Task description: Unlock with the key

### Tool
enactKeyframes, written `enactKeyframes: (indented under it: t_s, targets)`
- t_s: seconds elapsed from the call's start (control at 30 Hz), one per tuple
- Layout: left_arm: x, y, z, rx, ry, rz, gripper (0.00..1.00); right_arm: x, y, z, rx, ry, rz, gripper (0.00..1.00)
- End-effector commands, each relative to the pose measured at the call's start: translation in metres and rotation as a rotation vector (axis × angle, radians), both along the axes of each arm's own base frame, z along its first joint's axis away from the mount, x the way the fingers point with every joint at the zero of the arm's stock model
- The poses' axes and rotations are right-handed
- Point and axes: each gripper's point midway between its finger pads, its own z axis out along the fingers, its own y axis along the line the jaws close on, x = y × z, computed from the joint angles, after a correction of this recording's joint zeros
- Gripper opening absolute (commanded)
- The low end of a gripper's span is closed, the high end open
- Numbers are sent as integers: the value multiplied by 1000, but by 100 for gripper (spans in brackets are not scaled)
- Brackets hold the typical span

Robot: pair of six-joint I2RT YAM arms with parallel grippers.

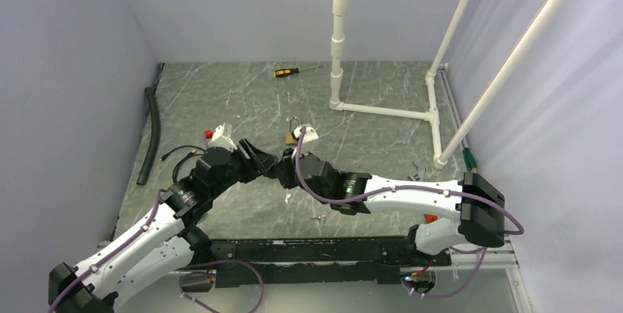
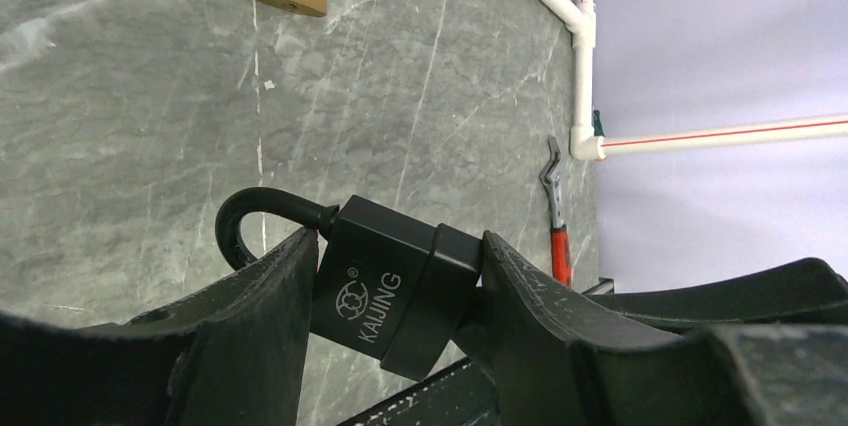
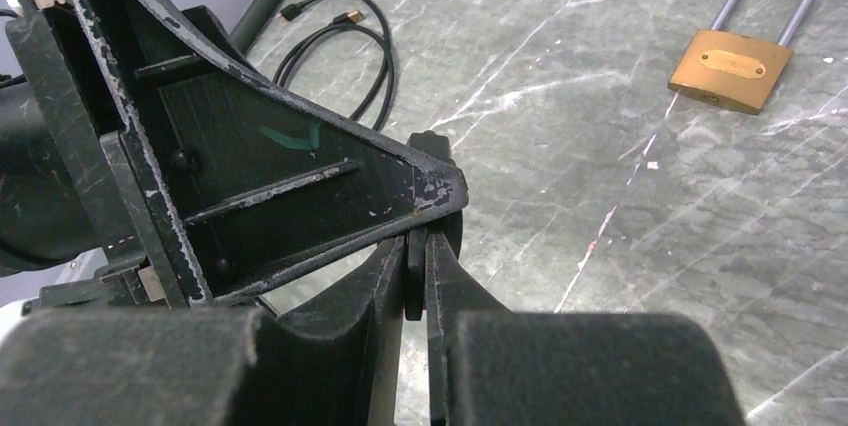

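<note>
Your left end effector (image 2: 400, 256) is clamped across the body of the black rectangular metal padlock (image 2: 385, 296), which appears raised above the grey marbled surface (image 2: 130, 96). In the left wrist view the lock's long axis runs from the shackle at upper left to the base at lower right. The keyway is hidden.

Your right end effector (image 3: 418, 256) is pinched on a thin dark flat piece (image 3: 414, 286), judged to be the key, and sits tip to tip with the left.

Count: two padlocks, the second a brass padlock with a silver shackle (image 3: 728, 68) lying apart on the surface, and one key.
</note>
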Motion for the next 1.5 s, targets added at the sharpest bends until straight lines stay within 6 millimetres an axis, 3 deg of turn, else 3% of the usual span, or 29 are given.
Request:
enactKeyframes:
  t_s: [0.0, 0.4, 0.57, 0.77, 1.0, 1.3, 1.47]
  targets:
    - [-39, -52, 113, -323, -242, -315, 0, -18, 19, 17, 92, 16, 114, 16]
    - [-27, -45, 94, -283, -226, -243, 0, -29, -5, 33, 105, 33, 123, 43]
    - [-25, -47, 97, -280, -235, -245, 0, -35, -28, 44, 128, 26, 112, 53]
    - [-23, -49, 101, -278, -246, -247, 0, -35, -48, 45, 98, 22, 78, 64]
    - [-23, -49, 103, -273, -249, -250, 0, -31, -60, 40, 56, 28, 35, 68]
    - [-22, -51, 103, -280, -245, -254, 0, -27, -38, 31, 27, 33, 57, 68]
    - [-22, -51, 100, -286, -238, -250, 0, -16, -31, 30, 23, 11, 13, 62]
